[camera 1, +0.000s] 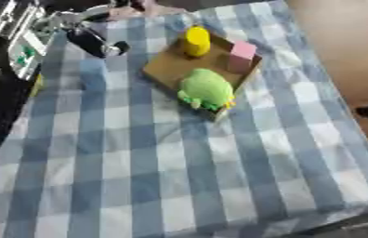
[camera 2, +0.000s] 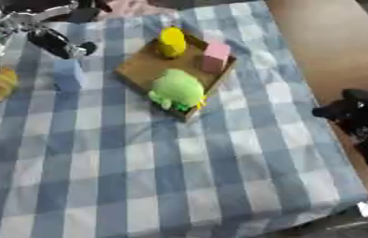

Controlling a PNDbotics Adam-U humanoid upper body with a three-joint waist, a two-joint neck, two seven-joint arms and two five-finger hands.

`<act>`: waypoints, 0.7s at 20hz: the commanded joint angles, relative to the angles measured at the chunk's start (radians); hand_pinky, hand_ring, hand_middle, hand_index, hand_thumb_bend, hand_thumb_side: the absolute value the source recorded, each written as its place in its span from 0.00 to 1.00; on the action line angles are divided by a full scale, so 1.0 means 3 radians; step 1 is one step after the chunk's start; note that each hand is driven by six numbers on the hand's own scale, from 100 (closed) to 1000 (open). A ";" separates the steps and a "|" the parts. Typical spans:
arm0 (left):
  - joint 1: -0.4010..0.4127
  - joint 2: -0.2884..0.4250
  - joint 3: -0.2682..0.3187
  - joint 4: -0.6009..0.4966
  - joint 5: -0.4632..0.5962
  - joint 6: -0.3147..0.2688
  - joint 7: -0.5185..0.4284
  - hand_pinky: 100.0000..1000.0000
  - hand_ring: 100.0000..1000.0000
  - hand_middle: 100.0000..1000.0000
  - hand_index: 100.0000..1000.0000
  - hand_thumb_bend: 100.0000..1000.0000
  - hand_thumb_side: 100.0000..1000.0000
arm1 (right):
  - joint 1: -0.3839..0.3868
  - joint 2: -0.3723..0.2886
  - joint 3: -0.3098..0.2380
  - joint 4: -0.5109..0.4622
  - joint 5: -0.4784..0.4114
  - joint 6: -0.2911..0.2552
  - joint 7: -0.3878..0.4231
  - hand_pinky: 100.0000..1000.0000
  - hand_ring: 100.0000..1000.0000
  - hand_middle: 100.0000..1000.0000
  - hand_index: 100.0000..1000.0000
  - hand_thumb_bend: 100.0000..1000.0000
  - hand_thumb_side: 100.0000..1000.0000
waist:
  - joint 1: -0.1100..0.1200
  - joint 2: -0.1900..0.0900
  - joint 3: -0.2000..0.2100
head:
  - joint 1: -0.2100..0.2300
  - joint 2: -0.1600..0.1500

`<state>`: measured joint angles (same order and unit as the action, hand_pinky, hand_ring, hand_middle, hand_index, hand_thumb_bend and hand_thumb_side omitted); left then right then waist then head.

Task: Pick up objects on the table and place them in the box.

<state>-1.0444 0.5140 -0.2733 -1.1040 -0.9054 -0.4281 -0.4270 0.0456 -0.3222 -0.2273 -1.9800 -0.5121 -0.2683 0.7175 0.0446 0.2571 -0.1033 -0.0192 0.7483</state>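
- Where the blue-and-white checked tablecloth (camera 2: pixel 179 176) spreads nearest the camera, it lies soft and slightly wrinkled, with nothing of the task resting on this near stretch.
- The right hand (camera 2: pixel 358 111) shows at the right edge of the right eye view, dark and glossy, off the cloth's edge over the bare brown table (camera 2: pixel 325 42); whether its fingers are straight or curled cannot be told, and it has hold of nothing that shows.
- To the left of that hand and a little farther off sits the box (camera 2: pixel 138 69), a shallow flat brown tray of cardboard look, set cornerwise on the cloth and well apart from the hand.
- Inside the box, at its near corner, lies a green plush toy (camera 2: pixel 175 90), rounded and fuzzy, with a bit of yellow at its near edge.
- Behind it in the box stand a pink block (camera 2: pixel 216 56), square-edged and matt, on the side toward the right hand, and a yellow cylinder (camera 2: pixel 172 42), smooth and upright, at the far corner.
- Left of the box, on the cloth, stands a small blue block (camera 2: pixel 68 74), pale and hard to part from the checks.
- Farther left, at the cloth's edge, lies an orange-yellow rounded thing (camera 2: pixel 3 83), its make unclear.
- The left hand (camera 1: pixel 98 42) comes in at the far left corner, black with silver parts, just beyond the blue block and near the box's far-left side; the pose of its fingers cannot be told, and no object shows in it.
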 commanded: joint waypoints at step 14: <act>0.0287 0.0741 0.0335 0.0301 0.0014 0.0088 -0.0098 0.94 0.93 0.84 0.94 0.30 0.24 | -0.0002 -0.0051 -0.0030 -0.0067 0.0047 -0.0085 0.0007 0.90 0.78 0.70 0.89 0.00 0.45 | -0.0049 0.0016 0.0014 | 0.0026 -0.0047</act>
<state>-0.9433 0.6949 -0.1912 -1.0156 -0.8923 -0.4061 -0.4550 0.0461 -0.3219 -0.2279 -1.9800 -0.5003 -0.2877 0.7176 0.0328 0.2779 -0.0983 -0.0147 0.7455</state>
